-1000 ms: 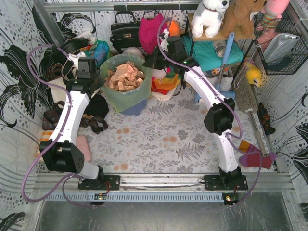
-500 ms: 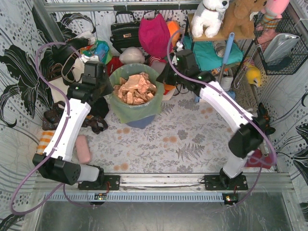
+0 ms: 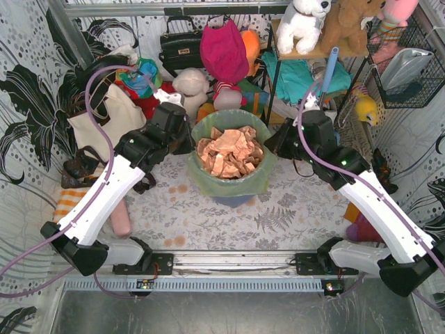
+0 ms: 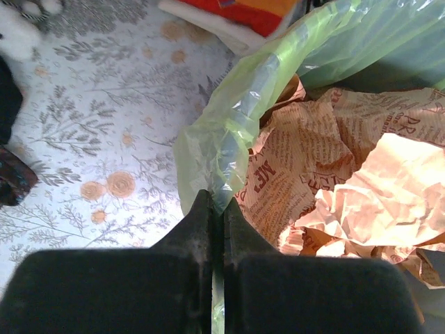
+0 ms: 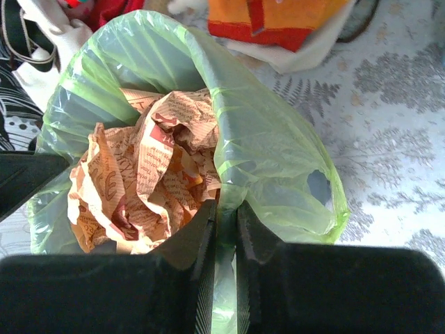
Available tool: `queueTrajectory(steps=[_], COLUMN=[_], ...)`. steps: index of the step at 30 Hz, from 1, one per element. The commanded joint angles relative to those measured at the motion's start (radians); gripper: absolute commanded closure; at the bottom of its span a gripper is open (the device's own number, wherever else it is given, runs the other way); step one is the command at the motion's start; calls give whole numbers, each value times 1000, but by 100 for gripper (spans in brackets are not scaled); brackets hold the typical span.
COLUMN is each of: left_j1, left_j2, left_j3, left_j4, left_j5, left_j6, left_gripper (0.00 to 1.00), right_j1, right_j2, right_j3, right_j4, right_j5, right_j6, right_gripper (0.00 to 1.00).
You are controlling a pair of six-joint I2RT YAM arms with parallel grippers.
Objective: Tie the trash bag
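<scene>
**Opposed rim grasp before the tie.** Your left claw (image 4: 215, 209) is clenched on the rim of the trash bag (image 5: 271, 160). Its two fingers are pressed flat together, with a sliver of green film showing in the seam between them. Your right claw (image 5: 224, 209) pinches the opposite side of the rim in the same way, with a fold of film rising from between its tips. The overhead view places the bag between the two claws, one at each flank. This hold is probably meant to free two lengths of rim that can be drawn toward each other and knotted.

**Contents.** Just ahead of each claw's fingertips the mouth stands open, heaped to below rim level with crumpled printed tan paper (image 5: 139, 181). The bag appears to sit in a blue-grey bin (image 3: 233, 202), with its film draped down over the outside. Only a strip of the bin shows below the film.

**Points to watch.**
- To the right of the right claw the film has a rounded opening. Whether it is a handle cut-out or a tear cannot be told.
- The film is thin and will likely stretch under a hard pull.
- The paper heap leaves some slack above it.

To the left of the left claw lies the floral table cover (image 4: 104, 125).
</scene>
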Motion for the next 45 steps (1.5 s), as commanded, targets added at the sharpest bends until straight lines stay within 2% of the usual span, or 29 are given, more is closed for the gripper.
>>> queueTrajectory(steps=[1,6,11,12,15,17,19,22,29,35,38,41,45], left_j1=[-106,-158,-164,-164,-164,-164,-163,-162,-163,-161,-160,-160,-153], left_j2=[-18,-41,-59,-60,-68,-76,-84,-96,-218,-320,-313,-305,-341], left_j3=[-26,-91,-138,-137,-128,-119,-104,-78,-100,-214,-244,-290,-398], left_j4=[129,163,179,178,179,179,175,163,185,228,215,217,215], left_j5=[154,156,156,152,133,111,79,15,-177,-228,-186,-138,-133], left_j6=[-77,-88,-85,-81,-69,-60,-51,-39,-62,-94,-120,-171,-272], left_gripper=[100,100,100,95,75,60,50,44,43,43,43,43,44], right_j1=[48,50,50,50,50,50,50,50,44,-15,-156,-316,-458], right_j2=[-53,-86,-107,-107,-106,-103,-99,-90,-61,-48,-50,-57,-61], right_j3=[-42,-86,-122,-123,-101,-74,-38,29,182,203,160,70,-74], right_j4=[8,-25,-28,-29,-39,-60,-88,-140,-238,-258,-262,-221,-161], right_j5=[-89,-112,-109,-106,-88,-52,-20,66,256,240,141,-44,-210], right_j6=[45,55,62,61,47,29,9,-46,-155,-203,-229,-245,-248], right_gripper=[100,100,100,100,75,63,54,46,41,40,44,47,50])
